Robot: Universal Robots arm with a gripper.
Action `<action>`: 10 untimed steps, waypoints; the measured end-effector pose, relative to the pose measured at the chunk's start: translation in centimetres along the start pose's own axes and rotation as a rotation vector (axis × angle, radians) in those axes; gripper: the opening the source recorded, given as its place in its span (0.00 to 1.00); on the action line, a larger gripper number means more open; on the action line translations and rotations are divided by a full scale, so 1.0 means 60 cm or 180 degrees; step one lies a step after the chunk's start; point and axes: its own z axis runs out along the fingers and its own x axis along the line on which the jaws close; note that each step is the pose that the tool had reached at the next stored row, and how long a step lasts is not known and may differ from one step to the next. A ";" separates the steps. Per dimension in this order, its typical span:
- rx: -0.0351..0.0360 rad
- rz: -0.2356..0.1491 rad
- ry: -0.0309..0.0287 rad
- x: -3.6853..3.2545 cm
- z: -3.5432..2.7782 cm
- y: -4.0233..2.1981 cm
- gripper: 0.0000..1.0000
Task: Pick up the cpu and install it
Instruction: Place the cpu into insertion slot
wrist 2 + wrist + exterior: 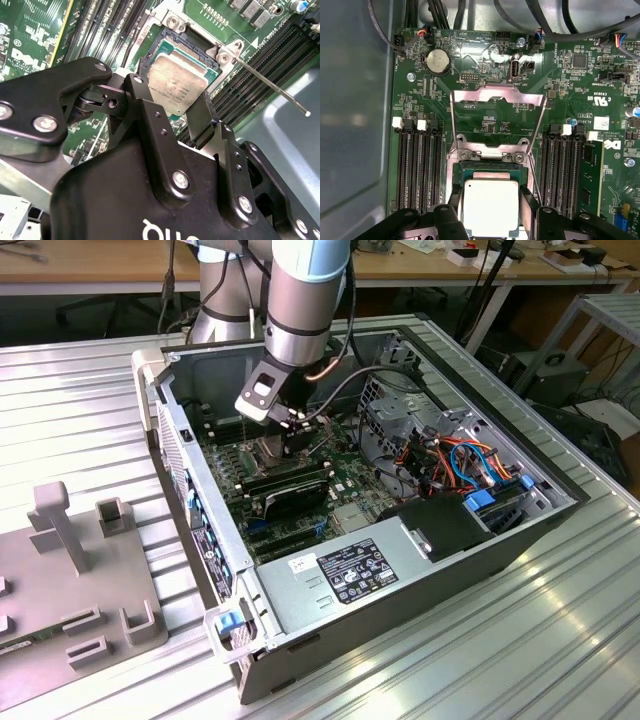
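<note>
Over on the exterior view's left a grey fixture (60, 530) stands on the bench (80, 370), and further right the arm (300, 300) reaches down into the open computer case (185, 470). Its tool (290, 435) is closed on opposite edges of the cpu (180, 82), holding it flat and square at the socket (167, 37), though whether seated or just above I cannot tell; the hinged frame (495, 95) is swung back, I judge to leave the way clear

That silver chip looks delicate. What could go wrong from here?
The cpu, gripped between the fingers, is at the open socket; if it is tilted or off square, it may seat crooked and harm the contacts. The thin lever and the opened metal frame stand close by, so the gripper might snag them.
</note>
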 end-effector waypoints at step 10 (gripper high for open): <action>0.0000 0.0006 0.0000 0.000 0.014 0.000 0.55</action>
